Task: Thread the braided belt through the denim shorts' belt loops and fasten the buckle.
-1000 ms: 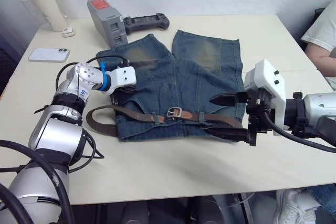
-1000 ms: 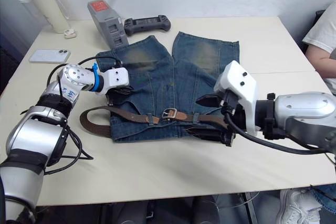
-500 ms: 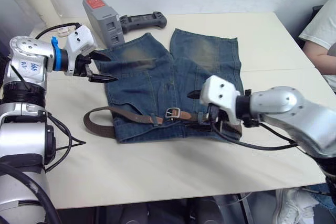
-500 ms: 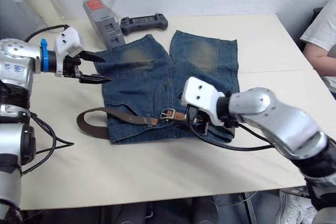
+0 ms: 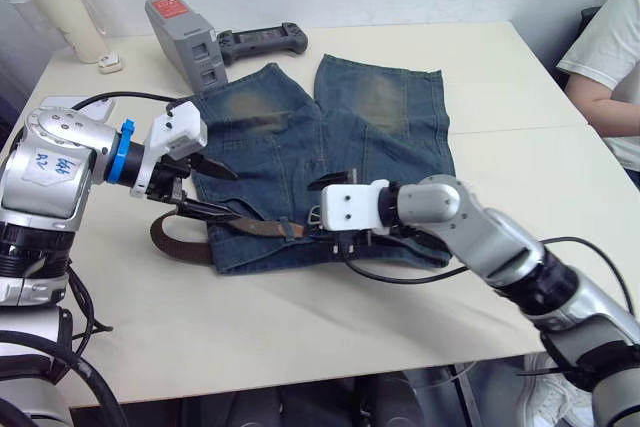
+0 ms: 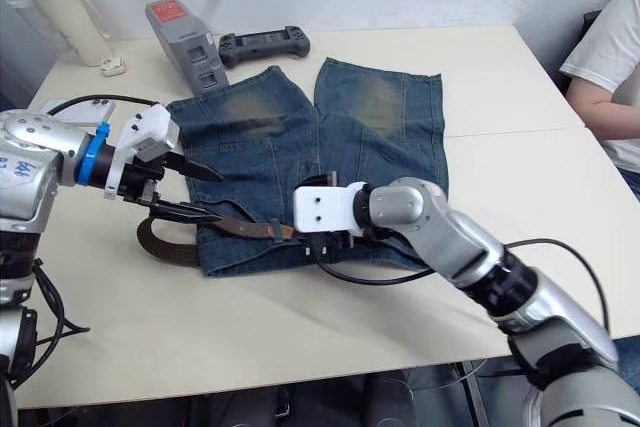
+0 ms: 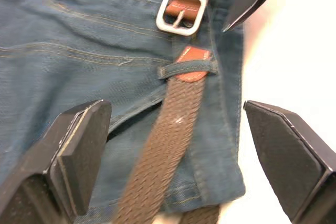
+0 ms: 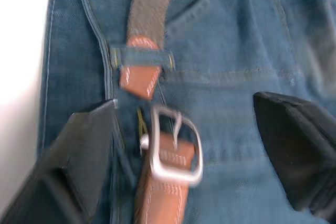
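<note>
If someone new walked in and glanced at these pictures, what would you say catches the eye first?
Probably the denim shorts spread flat mid-table, with the braided belt running along the waistband at the near edge. Both open grippers meet over it: the right gripper above the silver buckle, the left gripper at the belt's looped end by the shorts' left edge.
</note>
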Robot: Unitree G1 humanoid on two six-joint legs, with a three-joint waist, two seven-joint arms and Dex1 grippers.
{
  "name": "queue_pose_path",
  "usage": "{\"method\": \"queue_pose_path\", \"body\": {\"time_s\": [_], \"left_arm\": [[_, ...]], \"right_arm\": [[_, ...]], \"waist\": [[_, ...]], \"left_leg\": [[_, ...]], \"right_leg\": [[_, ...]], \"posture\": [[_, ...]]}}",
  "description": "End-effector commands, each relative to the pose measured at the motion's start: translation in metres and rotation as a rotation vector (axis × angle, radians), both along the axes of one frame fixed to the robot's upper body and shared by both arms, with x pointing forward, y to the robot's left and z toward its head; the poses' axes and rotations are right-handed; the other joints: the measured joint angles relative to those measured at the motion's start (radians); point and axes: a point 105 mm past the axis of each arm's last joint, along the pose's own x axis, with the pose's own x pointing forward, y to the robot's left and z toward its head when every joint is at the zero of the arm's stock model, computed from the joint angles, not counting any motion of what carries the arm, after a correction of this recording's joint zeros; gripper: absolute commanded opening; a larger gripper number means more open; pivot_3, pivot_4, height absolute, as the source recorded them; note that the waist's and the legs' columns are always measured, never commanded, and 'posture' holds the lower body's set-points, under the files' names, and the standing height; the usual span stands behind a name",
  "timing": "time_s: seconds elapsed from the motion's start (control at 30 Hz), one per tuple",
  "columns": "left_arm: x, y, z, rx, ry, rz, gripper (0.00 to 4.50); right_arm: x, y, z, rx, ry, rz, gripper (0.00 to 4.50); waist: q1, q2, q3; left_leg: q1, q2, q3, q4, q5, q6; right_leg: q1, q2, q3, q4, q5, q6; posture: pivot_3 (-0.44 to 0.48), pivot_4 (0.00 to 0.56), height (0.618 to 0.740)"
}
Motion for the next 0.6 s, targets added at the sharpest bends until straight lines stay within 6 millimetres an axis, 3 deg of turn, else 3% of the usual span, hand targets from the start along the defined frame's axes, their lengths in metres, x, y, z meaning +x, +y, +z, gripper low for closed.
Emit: {"method": "queue_pose_path", "body": {"time_s": [0.03,0.2,0.6], "left_arm": [[-0.007,-0.003,0.008,-0.005,-0.039,0.013,4.5],[-0.012,-0.004,0.005,-0.012,-0.021,0.031,4.5],[-0.008,-0.001,0.003,-0.02,-0.04,0.061,4.5]], "right_arm": [[0.001,0.007,0.001,0.002,-0.077,0.041,2.72],[0.002,0.012,-0.002,-0.011,-0.12,0.065,0.27],[-0.005,0.001,-0.002,-0.012,-0.102,0.091,0.27]], "waist": [[0.001,0.0,0.0],[0.002,0.0,0.0],[0.002,0.0,0.0]], "left_leg": [[0.0,0.0,0.0,0.0,0.0,0.0],[0.0,0.0,-0.001,0.002,0.0,0.0],[0.0,0.0,-0.001,0.004,0.0,0.0]], "right_leg": [[0.0,0.0,0.0,0.0,0.0,0.0],[0.0,0.0,0.0,0.002,0.0,0.0],[0.0,0.0,0.0,0.005,-0.001,-0.001]], "posture": [[0.0,0.15,0.664],[0.0,0.15,0.664],[0.0,0.15,0.664]]}}
